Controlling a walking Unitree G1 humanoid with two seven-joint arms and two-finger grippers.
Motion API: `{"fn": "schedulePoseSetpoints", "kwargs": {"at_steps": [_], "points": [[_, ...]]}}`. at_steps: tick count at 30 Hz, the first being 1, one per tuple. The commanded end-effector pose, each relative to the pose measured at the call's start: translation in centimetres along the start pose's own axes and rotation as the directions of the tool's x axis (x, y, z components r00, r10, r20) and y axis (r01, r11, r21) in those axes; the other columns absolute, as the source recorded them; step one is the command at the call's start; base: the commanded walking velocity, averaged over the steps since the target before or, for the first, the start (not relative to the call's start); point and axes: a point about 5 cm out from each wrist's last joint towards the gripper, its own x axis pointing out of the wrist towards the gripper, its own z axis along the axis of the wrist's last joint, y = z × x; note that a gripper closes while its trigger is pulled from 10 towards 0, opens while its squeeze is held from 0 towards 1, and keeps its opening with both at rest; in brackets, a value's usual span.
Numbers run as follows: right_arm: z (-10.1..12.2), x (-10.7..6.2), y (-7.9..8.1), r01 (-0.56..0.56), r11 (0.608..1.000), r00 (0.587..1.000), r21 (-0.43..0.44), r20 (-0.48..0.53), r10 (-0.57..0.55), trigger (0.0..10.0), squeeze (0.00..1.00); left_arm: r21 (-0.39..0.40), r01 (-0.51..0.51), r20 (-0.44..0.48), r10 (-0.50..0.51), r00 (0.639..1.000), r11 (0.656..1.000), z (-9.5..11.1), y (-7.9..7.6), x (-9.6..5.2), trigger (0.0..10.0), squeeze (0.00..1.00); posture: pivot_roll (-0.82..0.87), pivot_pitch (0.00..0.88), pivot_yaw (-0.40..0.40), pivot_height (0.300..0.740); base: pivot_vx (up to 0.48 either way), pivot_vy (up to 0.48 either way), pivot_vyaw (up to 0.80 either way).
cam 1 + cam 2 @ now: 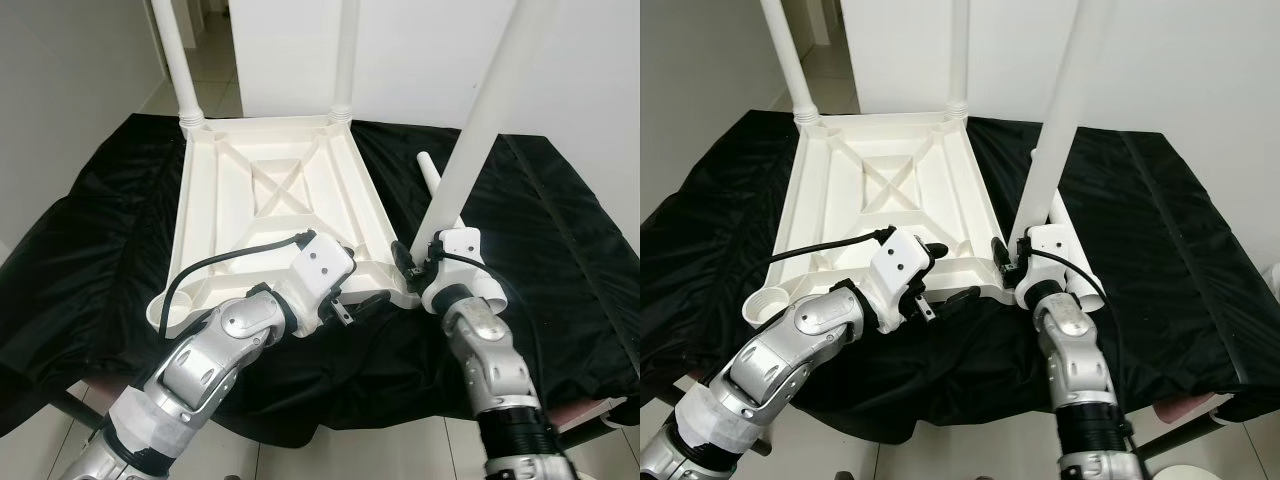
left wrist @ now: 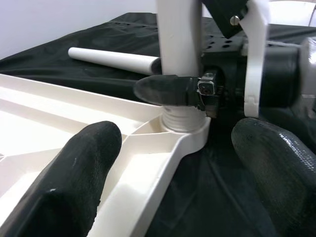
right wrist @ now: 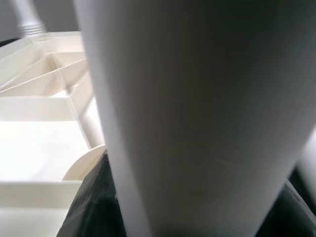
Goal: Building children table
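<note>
From the head views we see the white tabletop lying upside down on the black cloth, with two legs already standing in its far corners. Our right gripper is closed on a third leg at the tabletop's near right corner, while the near left socket is unfilled and a loose leg lies just beyond the right edge. Our left gripper rests open at the tabletop's near rim. In the left wrist view the third leg's base sits in its socket. The right wrist view shows the leg up close. We judge one leg remains.
</note>
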Motion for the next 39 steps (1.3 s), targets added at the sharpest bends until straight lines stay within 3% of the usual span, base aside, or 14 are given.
{"fn": "schedulePoseSetpoints", "kwargs": {"at_steps": [1,3,8,18,19,24,27,30,31,35,38,39], "points": [[-1.4,-0.8,0.1,0.128,0.992,0.989,0.004,-0.071,-0.127,10.0,0.0,0.02,0.127,0.003,-0.127,0.992,0.992,0.1,-0.4,0.1,10.0,0.0,-0.07,0.065,0.001,0.74,0.0,0.0,0.0],[-1.6,-1.6,1.0,0.252,0.967,0.964,0.029,-0.091,-0.249,10.0,0.0,0.023,0.125,0.004,-0.125,0.992,0.992,0.1,-0.3,0.2,10.0,0.0,-0.07,0.065,0.001,0.74,0.0,0.0,0.0],[-1.3,-2.0,1.9,0.275,0.961,0.959,0.034,-0.079,-0.272,10.0,0.0,0.019,0.125,0.003,-0.125,0.992,0.992,0.1,-0.4,0.1,10.0,0.0,-0.07,0.067,0.003,0.74,0.0,0.0,0.0],[-0.5,-2.1,1.2,0.309,0.951,0.95,0.021,-0.045,-0.308,10.0,0.0,0.015,0.122,0.001,-0.122,0.993,0.992,0.0,-0.4,0.0,10.0,0.0,-0.07,0.07,0.003,0.74,0.0,0.0,0.0],[-0.2,-2.1,1.3,0.289,0.957,0.957,0.039,-0.029,-0.288,10.0,1.0,0.016,0.122,0.001,-0.122,0.992,0.992,0.0,-0.4,0.0,10.0,0.0,-0.07,0.071,0.001,0.74,0.0,0.0,0.0],[0.3,-2.2,1.6,0.262,0.963,0.965,0.065,-0.009,-0.262,10.0,1.0,0.015,0.121,0.001,-0.121,0.993,0.993,0.0,-0.4,0.0,10.0,0.0,-0.07,0.07,0.001,0.74,0.0,0.0,0.0],[1.0,-2.6,2.2,0.162,0.982,0.986,0.102,0.027,-0.165,10.0,1.0,0.009,0.11,-0.004,-0.11,0.994,0.994,-0.2,-0.4,-0.2,10.0,0.0,-0.07,0.067,-0.005,0.74,0.0,0.0,0.0],[1.0,-2.7,2.3,0.132,0.985,0.99,0.107,0.026,-0.135,10.0,1.0,0.008,0.109,-0.004,-0.109,0.994,0.994,-0.2,-0.4,-0.3,10.0,0.0,-0.07,0.066,-0.006,0.74,0.0,0.0,0.0],[1.0,-2.8,2.3,0.112,0.988,0.993,0.11,0.024,-0.116,10.0,0.0,0.008,0.108,-0.004,-0.108,0.994,0.994,-0.2,-0.4,-0.3,10.0,0.0,-0.07,0.068,-0.006,0.74,0.0,0.0,0.0],[0.8,-3.0,2.0,0.041,0.994,0.999,0.105,0.025,-0.044,10.0,0.0,0.008,0.107,-0.003,-0.107,0.994,0.994,-0.1,-0.3,-0.2,10.0,0.0,-0.07,0.066,-0.007,0.74,0.0,0.0,0.0],[0.8,-3.0,1.5,-0.097,0.993,0.995,0.074,0.029,0.095,10.0,0.0,0.011,0.106,-0.002,-0.106,0.994,0.994,-0.1,-0.2,-0.2,10.0,0.0,-0.07,0.067,-0.006,0.74,0.0,0.0,0.0],[0.8,-3.0,1.5,-0.097,0.993,0.995,0.074,0.029,0.095,10.0,0.0,0.011,0.106,-0.002,-0.106,0.994,0.994,-0.1,-0.2,-0.2,10.0,0.0,-0.07,0.067,-0.006,0.74,0.0,0.0,0.0]]}}
